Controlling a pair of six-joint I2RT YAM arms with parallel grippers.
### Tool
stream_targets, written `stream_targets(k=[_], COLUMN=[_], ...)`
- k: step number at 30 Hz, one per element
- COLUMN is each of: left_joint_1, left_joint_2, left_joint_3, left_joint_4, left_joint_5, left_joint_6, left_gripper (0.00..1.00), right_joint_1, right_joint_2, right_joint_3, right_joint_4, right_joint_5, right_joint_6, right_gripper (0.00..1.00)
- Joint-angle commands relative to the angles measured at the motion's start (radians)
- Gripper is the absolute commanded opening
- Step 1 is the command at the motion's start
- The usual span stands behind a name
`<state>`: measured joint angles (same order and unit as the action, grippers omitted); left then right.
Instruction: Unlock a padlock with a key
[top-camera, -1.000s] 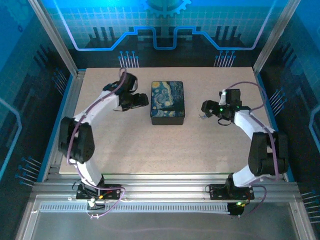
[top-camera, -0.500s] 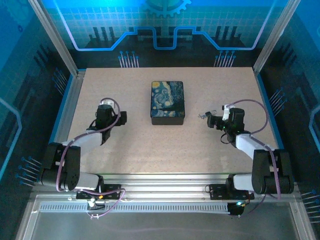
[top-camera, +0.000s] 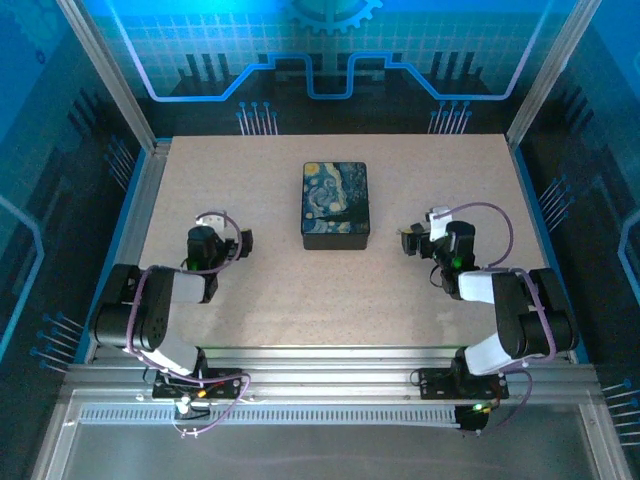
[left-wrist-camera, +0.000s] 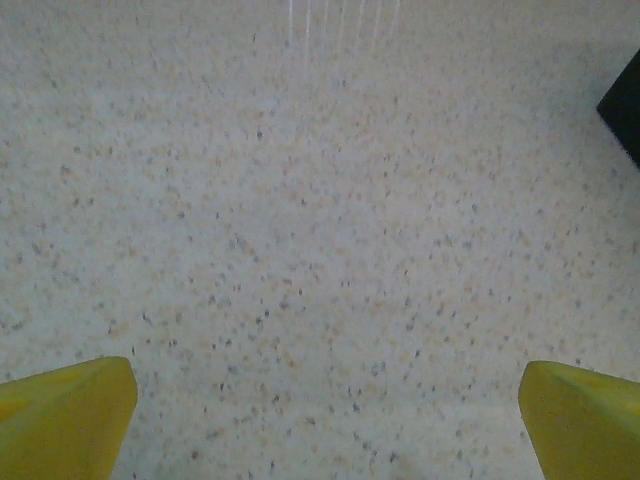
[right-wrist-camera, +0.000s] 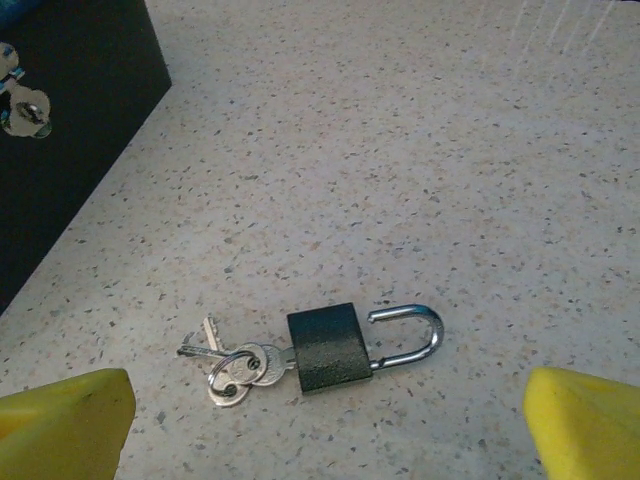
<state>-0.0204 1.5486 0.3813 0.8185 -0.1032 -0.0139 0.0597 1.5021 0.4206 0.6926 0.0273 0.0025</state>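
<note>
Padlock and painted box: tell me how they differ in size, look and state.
The padlock is tiny and lies flat on the table; the box is far larger and stands on its base.
The padlock has a plain dark body and silvery shackle; the box carries a swirly blue-and-yellow lid.
The padlock's shackle is swung open, a key in its base; the box's lid is shut.
Both rest free of the open grippers.

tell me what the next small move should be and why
Probably none on the padlock: its shackle stands swung open, a key sits in the body, and it lies on the table. The right gripper and left gripper are open and empty, so I'd just finish folding both arms back to rest.
</note>
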Motion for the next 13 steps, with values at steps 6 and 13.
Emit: stream_targets(k=[6,13], left_joint_1=[0.004,0.007], left_joint_2=[-0.002,-0.001], left_joint_3=[0.006,0.008], left_joint_4=[0.085,0.082], left_joint_5=[0.023,0.029], left_joint_6=[0.029,0.028], left_gripper=[0.99,0.99], right_joint_1=[-0.007,-0.006], right_joint_2=[0.004,0.003], right_joint_3=[0.011,0.012], right_joint_4=[0.065,0.062], right_joint_5=[0.020,0.021], right_joint_6=[-0.010,-0.010], right_gripper=[1.00,1.00])
